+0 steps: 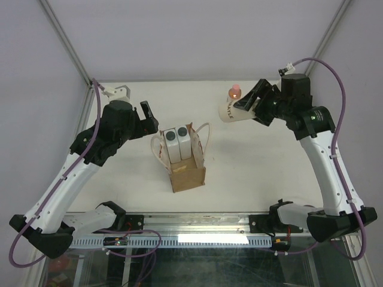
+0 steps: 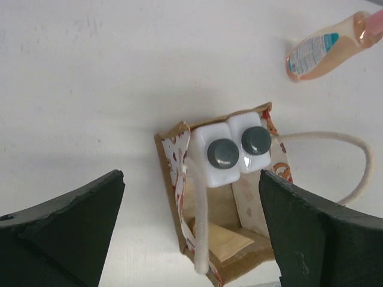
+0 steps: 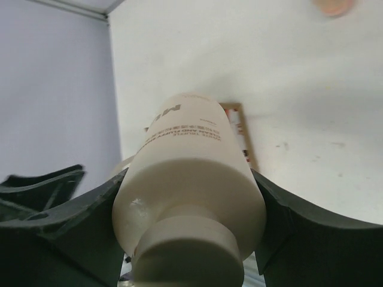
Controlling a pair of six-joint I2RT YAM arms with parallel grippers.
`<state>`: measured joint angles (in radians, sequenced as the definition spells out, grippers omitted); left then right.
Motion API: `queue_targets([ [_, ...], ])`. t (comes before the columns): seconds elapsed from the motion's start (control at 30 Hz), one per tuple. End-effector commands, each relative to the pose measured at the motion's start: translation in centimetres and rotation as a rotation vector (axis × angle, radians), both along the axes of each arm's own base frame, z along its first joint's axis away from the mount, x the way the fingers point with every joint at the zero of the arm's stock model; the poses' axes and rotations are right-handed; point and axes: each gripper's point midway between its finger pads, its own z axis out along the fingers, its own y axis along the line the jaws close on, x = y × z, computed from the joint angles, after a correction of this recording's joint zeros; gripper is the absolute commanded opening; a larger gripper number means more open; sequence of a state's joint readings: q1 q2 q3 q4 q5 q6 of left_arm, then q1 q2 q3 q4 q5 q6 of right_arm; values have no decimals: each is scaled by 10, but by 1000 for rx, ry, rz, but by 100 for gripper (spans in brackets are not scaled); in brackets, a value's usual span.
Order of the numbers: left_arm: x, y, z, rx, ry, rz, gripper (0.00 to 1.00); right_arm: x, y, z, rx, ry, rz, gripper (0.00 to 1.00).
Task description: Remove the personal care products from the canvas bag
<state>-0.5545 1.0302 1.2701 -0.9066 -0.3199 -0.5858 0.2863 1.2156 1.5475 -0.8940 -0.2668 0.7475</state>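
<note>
The canvas bag (image 1: 190, 174) stands open at the table's middle. Two white bottles with grey caps (image 1: 170, 143) (image 1: 182, 140) stand side by side in its far end; they also show in the left wrist view (image 2: 216, 156) (image 2: 254, 139). My right gripper (image 1: 246, 103) is shut on the stout cream bottle (image 1: 230, 112) (image 3: 191, 173) and holds it tilted above the table, right of the bag. The orange bottle with the pink cap (image 1: 234, 92) (image 2: 320, 51) is on the table just behind it. My left gripper (image 1: 149, 119) (image 2: 191, 233) is open and empty, above the bag's left side.
The bag's white loop handles (image 2: 335, 143) hang out over its sides. A flat tan tag (image 2: 230, 242) lies in the bag's bottom. The bag's edge (image 3: 236, 128) shows behind the cream bottle in the right wrist view. White enclosure walls stand at the back and sides.
</note>
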Motion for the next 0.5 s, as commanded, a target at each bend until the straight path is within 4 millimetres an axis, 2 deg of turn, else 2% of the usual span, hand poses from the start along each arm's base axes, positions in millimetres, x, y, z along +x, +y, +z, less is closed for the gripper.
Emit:
queue_targets([
  [0.0, 32, 1, 48, 47, -172, -1, 94, 16, -29, -3, -155, -119, -70, 5],
  [0.13, 49, -6, 56, 91, -193, -16, 96, 40, -47, -49, -307, -71, -108, 5],
  [0.2, 55, -9, 57, 101, -197, -23, 96, 54, -50, -70, -381, -60, -83, 5],
  [0.47, 64, -17, 57, 123, -212, -65, 99, 121, -53, -127, -580, -64, -12, 5],
])
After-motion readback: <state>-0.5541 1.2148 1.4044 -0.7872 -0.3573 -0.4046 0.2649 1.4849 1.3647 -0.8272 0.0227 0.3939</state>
